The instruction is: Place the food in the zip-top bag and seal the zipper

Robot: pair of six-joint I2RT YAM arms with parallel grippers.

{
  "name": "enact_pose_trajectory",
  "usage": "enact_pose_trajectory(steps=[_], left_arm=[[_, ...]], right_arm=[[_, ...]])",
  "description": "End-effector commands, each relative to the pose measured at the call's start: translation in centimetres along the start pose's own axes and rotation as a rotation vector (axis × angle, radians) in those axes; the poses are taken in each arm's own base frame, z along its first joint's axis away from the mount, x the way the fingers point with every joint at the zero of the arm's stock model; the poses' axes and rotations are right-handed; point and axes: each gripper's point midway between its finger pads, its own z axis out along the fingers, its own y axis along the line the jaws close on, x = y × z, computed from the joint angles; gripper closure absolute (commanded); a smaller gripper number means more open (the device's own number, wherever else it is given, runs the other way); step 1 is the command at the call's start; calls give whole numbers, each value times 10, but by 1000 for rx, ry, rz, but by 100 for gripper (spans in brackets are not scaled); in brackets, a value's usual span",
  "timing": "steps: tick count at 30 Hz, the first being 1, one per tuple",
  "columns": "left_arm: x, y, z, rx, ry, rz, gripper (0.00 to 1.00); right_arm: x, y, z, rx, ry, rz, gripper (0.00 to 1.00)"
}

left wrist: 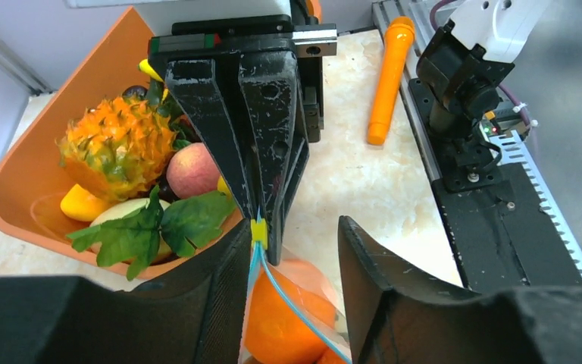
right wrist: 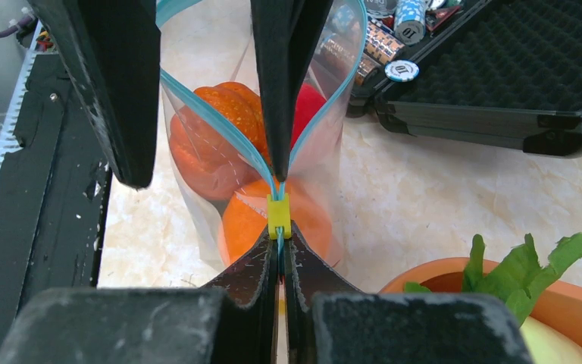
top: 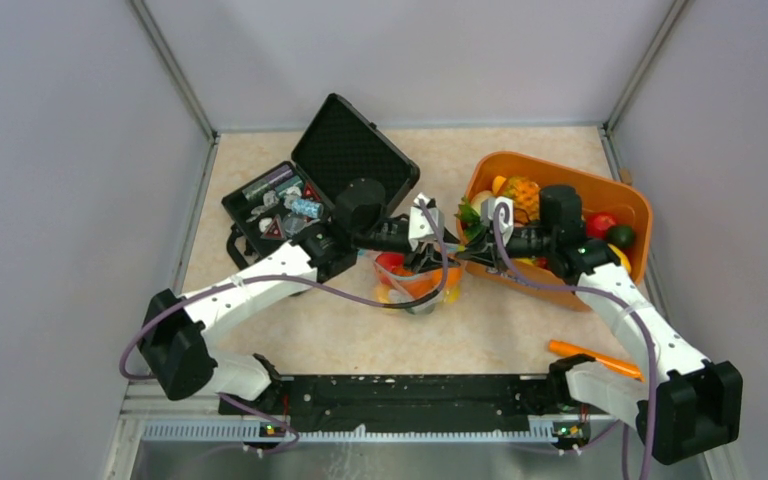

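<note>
Mid-tabletop, between both arms: zip-top bag [right wrist: 197, 178], food [right wrist: 223, 114] inside | right gripper [right wrist: 279, 244] clamped on zipper [right wrist: 212, 130] end behind yellow slider [right wrist: 277, 216] | left gripper [left wrist: 294, 227] jaws apart, straddling one lip | risk: lip missed, bag drags toward far-right basket [left wrist: 15, 182], mouth left gaping.

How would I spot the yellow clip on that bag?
Look mid-table, between the black case and the orange basket, at the clear bag. On its teal zipper, at the shut tips of the right pincer, sits the yellow clip, the strip's only yellow piece.

Teal zipper [right wrist: 220, 126], yellow slider [right wrist: 278, 215].
</note>
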Motion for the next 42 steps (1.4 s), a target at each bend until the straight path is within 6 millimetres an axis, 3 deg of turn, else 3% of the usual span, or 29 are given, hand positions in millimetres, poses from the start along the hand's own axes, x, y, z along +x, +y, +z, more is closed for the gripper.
enact_pose_trajectory(steps=[1, 7, 11, 13, 14, 18, 21, 24, 27, 36, 42], left_arm=[[-16, 10, 10, -16, -44, 22, 56], [-7, 18, 14, -43, -18, 8, 69], [-2, 23, 17, -63, -6, 7, 69], [-2, 24, 18, -64, -6, 6, 64], [-2, 25, 19, -63, -6, 6, 56], [1, 24, 21, -58, -1, 10, 53], [2, 24, 21, -56, 6, 7, 64], [3, 26, 20, -61, 13, 13, 90], [4, 29, 20, -78, 23, 15, 100], [32, 24, 8, -83, 162, 11, 100], [38, 25, -2, -115, 212, 18, 100]], right_arm=[[-15, 3, 0, -8, -40, -74, 100], [-15, 2, 0, 2, -37, -79, 100], [-14, 2, -1, 5, -34, -77, 100], [-15, 2, -1, 5, -35, -82, 100], [-15, 2, -1, 6, -34, -83, 100], [-14, 2, -1, 7, -32, -84, 100], [-14, 2, -1, 8, -31, -84, 100], [-13, 1, -1, 11, -27, -82, 100], [-12, 1, -1, 16, -22, -80, 100], [-18, -2, -2, 40, -41, -98, 100], [-20, -1, -3, 39, -45, -101, 100]])
